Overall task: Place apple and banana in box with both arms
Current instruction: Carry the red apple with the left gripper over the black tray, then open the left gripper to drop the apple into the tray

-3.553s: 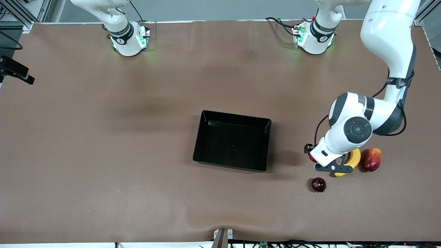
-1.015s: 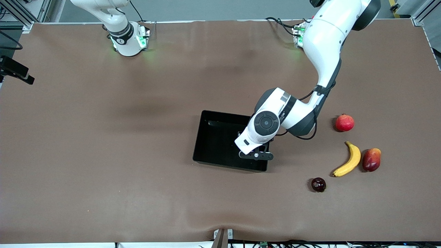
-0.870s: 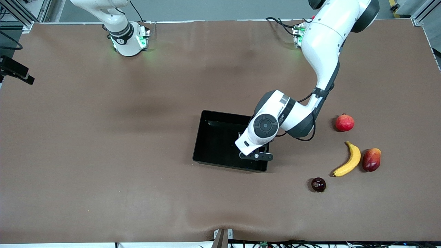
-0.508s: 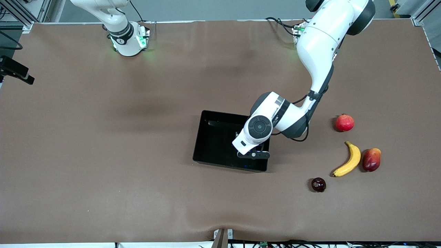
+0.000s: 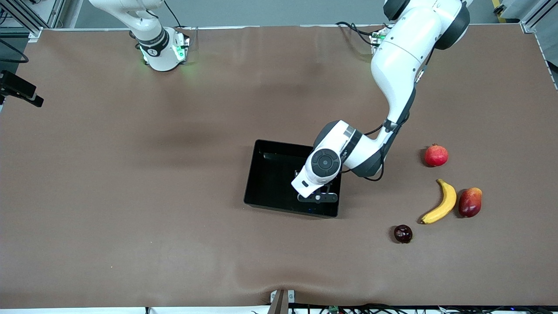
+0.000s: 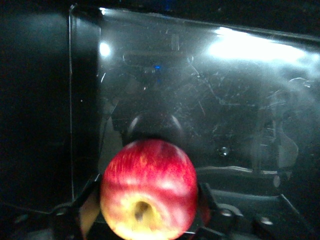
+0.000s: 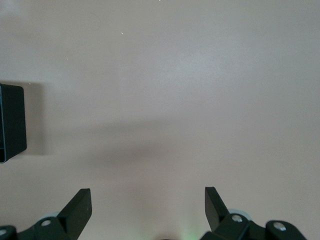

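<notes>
Our left claw has just loosened around the apple inside the box, leaving the banana; our right claw waits spread.

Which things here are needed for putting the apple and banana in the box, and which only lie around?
Needed: apple, between the left gripper jaws over the box; banana on the table.
Only lying around: pomegranate, red-yellow fruit beside the banana, dark maroon fruit.

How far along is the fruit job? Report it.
Done: nothing rests in the glossy black plastic box yet. In hand: the small red-and-yellow apple at the left end effector, over the box. Left: the curved yellow banana lies on the table; the open right end effector waits.
</notes>
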Available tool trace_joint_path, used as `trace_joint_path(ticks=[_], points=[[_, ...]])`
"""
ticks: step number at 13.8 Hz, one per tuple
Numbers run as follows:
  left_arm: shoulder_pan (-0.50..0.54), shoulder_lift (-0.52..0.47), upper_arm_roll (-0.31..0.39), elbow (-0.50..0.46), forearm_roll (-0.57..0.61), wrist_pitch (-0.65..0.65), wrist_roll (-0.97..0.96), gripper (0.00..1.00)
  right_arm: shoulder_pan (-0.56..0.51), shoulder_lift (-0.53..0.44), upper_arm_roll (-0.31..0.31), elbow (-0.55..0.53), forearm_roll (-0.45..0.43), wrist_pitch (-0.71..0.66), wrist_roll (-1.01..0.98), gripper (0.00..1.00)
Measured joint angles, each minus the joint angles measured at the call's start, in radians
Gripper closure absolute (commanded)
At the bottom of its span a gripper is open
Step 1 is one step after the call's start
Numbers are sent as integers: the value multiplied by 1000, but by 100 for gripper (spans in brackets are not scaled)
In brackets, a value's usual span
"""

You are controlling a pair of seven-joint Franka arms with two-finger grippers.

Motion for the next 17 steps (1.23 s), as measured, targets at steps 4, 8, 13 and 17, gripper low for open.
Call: trace_joint_path(ticks=[4, 8, 13, 17], points=[[1, -38, 1, 31, 24, -1, -1, 0, 0, 0, 0, 0, 0, 0, 0, 0], [37, -171, 10, 47, 32, -56, -1, 0, 0, 0, 0, 0, 0, 0, 0, 0], [214, -362, 12, 47, 35, -181, 2, 0, 0, 0, 0, 0, 0, 0, 0, 0], [352, -433, 10, 40, 35, -265, 65, 0, 0, 0, 0, 0, 0, 0, 0, 0]])
